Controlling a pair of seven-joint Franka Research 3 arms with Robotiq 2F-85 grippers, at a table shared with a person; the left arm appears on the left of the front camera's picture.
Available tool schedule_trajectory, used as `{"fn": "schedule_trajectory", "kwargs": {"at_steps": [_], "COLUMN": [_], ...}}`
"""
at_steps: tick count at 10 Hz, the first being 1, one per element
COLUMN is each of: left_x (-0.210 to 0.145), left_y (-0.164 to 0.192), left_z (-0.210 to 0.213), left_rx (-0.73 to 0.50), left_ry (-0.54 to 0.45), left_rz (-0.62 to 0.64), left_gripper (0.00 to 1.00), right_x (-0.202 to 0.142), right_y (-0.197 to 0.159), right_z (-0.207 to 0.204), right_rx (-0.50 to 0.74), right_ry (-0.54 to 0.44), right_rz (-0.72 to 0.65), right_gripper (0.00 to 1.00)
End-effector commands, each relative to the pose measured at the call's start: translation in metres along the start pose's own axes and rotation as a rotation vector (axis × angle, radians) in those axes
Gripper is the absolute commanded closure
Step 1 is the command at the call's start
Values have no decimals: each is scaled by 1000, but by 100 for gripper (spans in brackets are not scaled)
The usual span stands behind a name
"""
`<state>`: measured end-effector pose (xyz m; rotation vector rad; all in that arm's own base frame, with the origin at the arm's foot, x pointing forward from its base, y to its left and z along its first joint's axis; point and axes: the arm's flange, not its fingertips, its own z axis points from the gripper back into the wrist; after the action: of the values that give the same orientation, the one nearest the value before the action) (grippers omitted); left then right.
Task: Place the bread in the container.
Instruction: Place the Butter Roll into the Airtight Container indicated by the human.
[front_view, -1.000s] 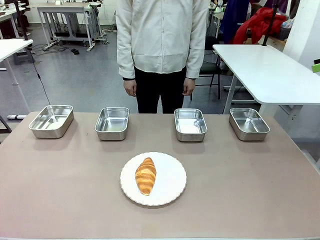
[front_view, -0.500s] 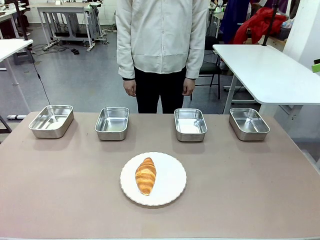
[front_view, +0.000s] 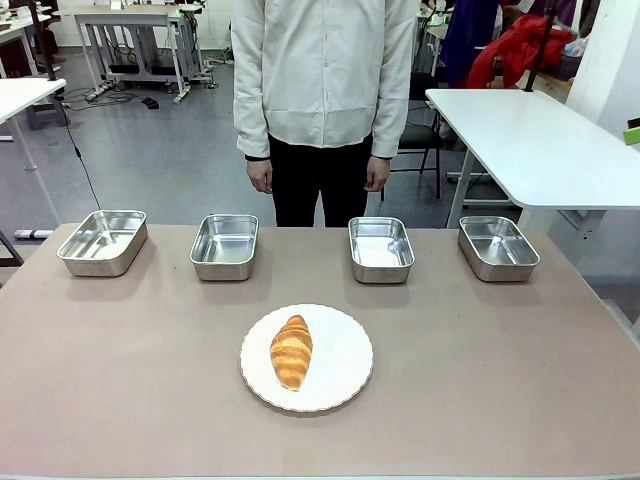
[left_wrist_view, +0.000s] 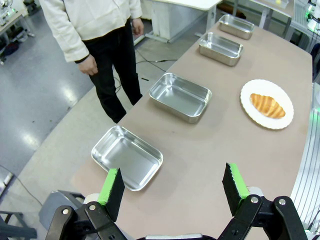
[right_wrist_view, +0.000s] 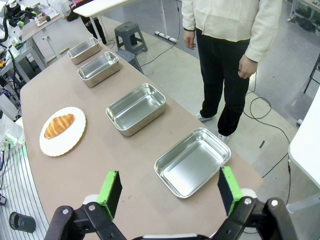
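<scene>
Bread, a golden-brown ridged croissant (front_view: 291, 351), lies on the round white scallop-edged plate (front_view: 345, 375), unmoved over the last second and well apart from the four shiny rectangular stainless-steel pans (front_view: 222, 270); the task appears not yet begun. Left gripper (left_wrist_view: 172, 187) and right gripper (right_wrist_view: 170, 186) hang above the table, green-padded fingers spread wide, holding nothing. No brand, label or writing is legible.

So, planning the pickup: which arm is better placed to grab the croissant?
Left, marginally: the croissant lies on the left half of the plate, on that arm's side. The left gripper and right gripper both hang open, well back from it, so the edge is slight.
</scene>
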<state>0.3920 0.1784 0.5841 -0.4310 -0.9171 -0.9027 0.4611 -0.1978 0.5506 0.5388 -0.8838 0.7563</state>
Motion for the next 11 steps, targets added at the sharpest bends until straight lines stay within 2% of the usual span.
{"fn": "schedule_trajectory", "kwargs": {"at_steps": [1,11], "left_x": [0,0], "left_y": [-1,-1], "left_z": [1,1], "left_rx": [-5,-5], "left_ry": [-5,-5], "left_rz": [-14,-14], "left_gripper": [0,0], "right_x": [1,1], "right_y": [0,0], "right_z": [0,0], "right_rx": [0,0], "right_ry": [-4,-4], "right_rz": [2,2], "right_gripper": [0,0]}}
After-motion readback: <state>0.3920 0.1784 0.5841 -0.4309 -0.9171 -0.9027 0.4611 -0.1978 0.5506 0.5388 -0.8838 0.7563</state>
